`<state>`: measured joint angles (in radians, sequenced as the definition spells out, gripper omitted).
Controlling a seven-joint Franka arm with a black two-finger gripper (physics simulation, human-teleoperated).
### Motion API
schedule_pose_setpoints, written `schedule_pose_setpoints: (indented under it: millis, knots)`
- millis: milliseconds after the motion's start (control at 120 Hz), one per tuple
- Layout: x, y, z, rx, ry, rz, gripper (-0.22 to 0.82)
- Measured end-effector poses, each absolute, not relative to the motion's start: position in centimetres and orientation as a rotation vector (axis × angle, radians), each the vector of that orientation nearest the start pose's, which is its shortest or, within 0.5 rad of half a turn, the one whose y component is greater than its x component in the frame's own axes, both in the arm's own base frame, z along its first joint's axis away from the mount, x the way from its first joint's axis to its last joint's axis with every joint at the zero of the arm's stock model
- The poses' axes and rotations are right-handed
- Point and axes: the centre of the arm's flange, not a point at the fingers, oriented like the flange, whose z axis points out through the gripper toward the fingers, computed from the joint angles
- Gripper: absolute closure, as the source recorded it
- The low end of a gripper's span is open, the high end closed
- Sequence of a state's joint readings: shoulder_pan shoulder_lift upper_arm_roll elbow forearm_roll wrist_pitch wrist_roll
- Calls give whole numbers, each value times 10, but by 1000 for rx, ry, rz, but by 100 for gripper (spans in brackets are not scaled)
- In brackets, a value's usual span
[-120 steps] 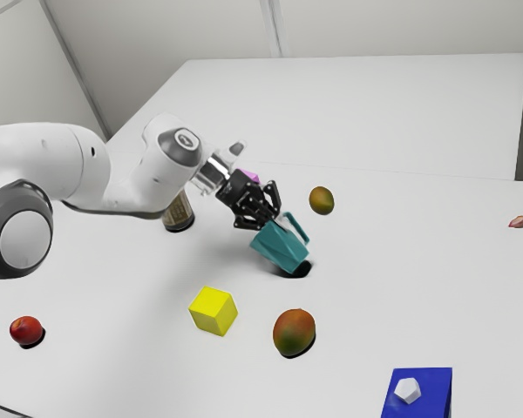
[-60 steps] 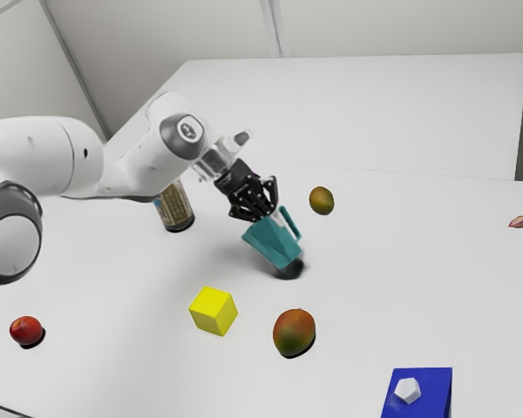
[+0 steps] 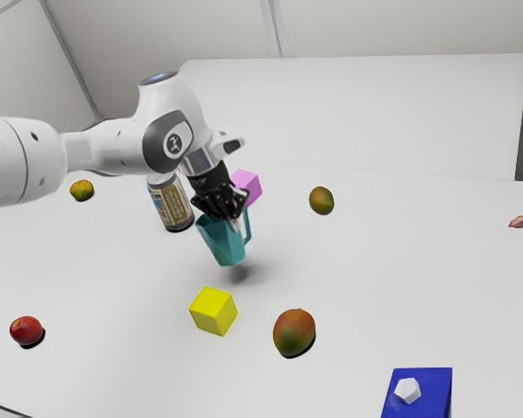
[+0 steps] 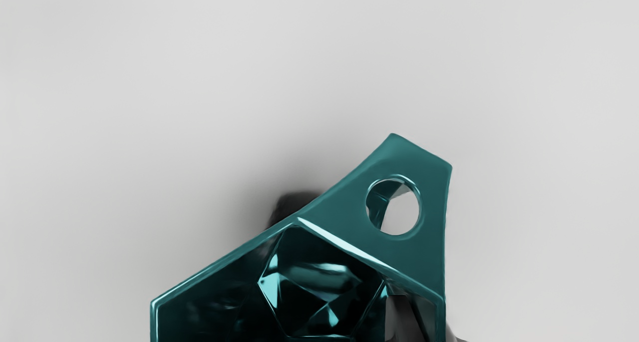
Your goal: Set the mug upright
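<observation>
Teal faceted mug [image 3: 220, 241] is hanging below the black two-finger gripper [image 3: 237, 224], which is pinching its wall from inside and out. Mouth is tipping toward exterior view's left, base slanting right; probably needing straightening, then lowering.

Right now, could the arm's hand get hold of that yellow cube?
Probably not: the hand is closed on the wall of the teal mug, which would likely need setting down first. The yellow cube itself looks reachable, with nothing on top of it.
</observation>
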<state>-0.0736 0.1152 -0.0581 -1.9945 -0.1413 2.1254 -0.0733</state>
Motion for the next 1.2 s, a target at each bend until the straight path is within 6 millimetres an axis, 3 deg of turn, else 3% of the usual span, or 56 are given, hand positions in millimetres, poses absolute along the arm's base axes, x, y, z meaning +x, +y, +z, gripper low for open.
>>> schedule_pose_setpoints:
  millis: [408, 1075, 1200]
  knots:
    - [570, -90, 394, -3176, 63, -175, 78]
    - [576, -98, 351, -3176, 50, -137, 78]
    - [575, -101, 353, -3178, 58, -141, 53]
